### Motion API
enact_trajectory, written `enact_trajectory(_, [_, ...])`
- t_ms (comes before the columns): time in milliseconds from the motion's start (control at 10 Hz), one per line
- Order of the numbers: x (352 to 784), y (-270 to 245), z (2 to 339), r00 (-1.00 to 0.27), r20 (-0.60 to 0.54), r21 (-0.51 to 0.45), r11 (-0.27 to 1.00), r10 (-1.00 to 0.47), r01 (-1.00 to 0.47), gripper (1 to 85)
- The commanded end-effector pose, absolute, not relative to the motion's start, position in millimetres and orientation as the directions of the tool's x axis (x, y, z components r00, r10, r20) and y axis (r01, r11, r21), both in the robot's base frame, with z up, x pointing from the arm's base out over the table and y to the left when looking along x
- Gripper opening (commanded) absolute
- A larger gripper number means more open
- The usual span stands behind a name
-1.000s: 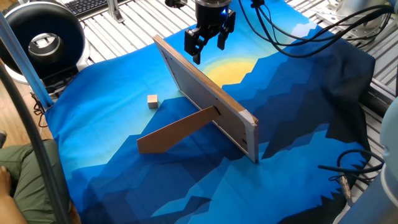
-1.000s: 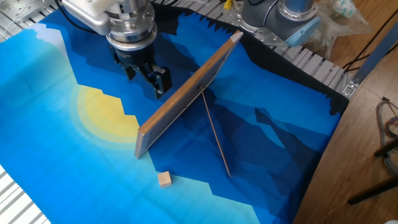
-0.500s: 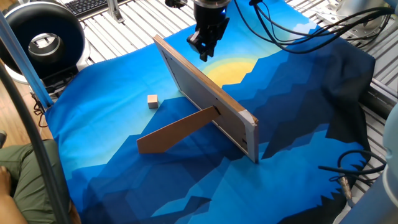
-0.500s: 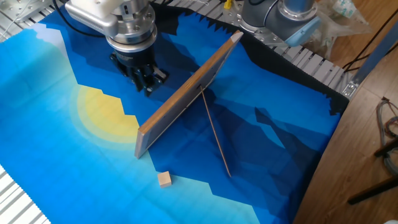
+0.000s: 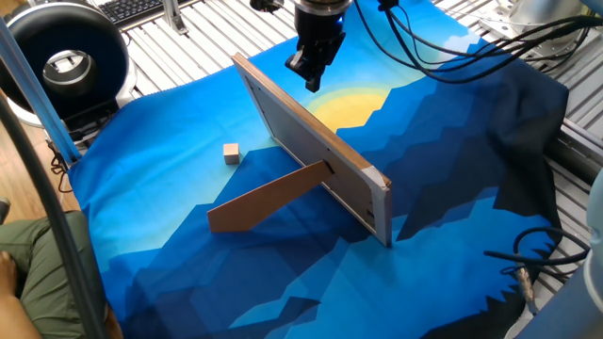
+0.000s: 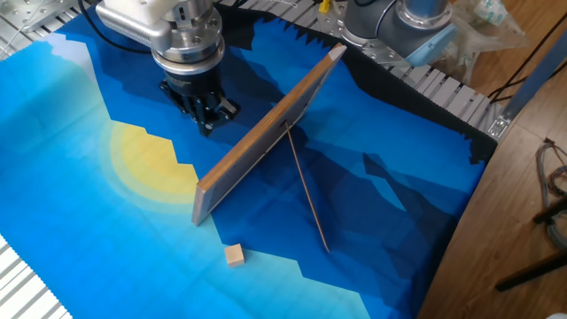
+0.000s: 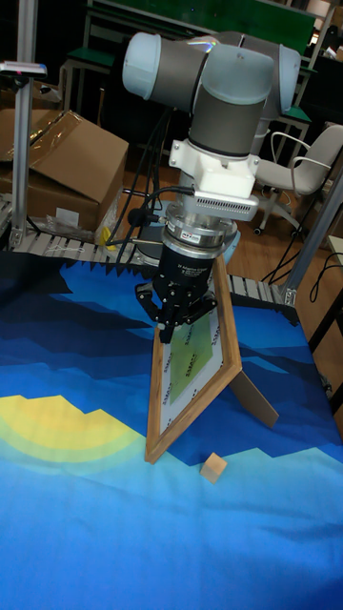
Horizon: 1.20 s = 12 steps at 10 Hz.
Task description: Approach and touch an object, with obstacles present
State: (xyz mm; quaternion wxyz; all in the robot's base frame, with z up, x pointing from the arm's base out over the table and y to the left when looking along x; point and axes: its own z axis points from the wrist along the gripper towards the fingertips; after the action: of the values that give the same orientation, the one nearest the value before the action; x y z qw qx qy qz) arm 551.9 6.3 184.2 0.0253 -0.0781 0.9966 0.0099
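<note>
— Far left, one fixed view? 
— Small pale cube [image 5: 231, 153] lying left of centre on the blue printed cloth [image 5: 141, 207], well apart from everything above.

— Moving right? 
— Picture-frame back [image 5: 316, 151] standing on edge, running diagonally through the middle, propped by brown leg [image 5: 268, 196] stretching toward lower left. Cube on the leg's side.

— And the pincer? 
— Black pincer [image 5: 312, 75] hanging at top centre, above the frame's far end, fingers clenched together, grasping nothing.

— Other fixed view? 
— Pincer [image 6: 205, 120] upper left over dark cloth, just beside the frame [image 6: 266, 137]; cube [image 6: 234, 256] at lower centre, near the frame's lower corner.

— Tall view? 
— Pincer [image 7: 170, 326] centre, in front of the frame [image 7: 195, 367]; cube [image 7: 214, 466] below, on the worktop.
</note>
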Motion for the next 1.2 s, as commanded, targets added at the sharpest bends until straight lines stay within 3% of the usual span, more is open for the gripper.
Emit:
enact_trajectory(0, [552, 9, 183, -0.985, -0.066, 0.032, 0.986, -0.159, -0.161, 1.0])
enact_trajectory(600, [547, 2, 181, -0.983, -0.045, 0.011, 0.983, -0.180, -0.181, 1.0])
enact_trajectory(700, [553, -9, 181, -0.976, -0.059, -0.037, 0.977, -0.210, -0.208, 1.0])
enact_trajectory(900, [584, 0, 185, -0.958, -0.182, -0.028, 0.975, -0.221, -0.219, 1.0])
enact_trajectory(1100, [591, -3, 186, -0.952, -0.205, -0.049, 0.973, -0.229, -0.224, 1.0])
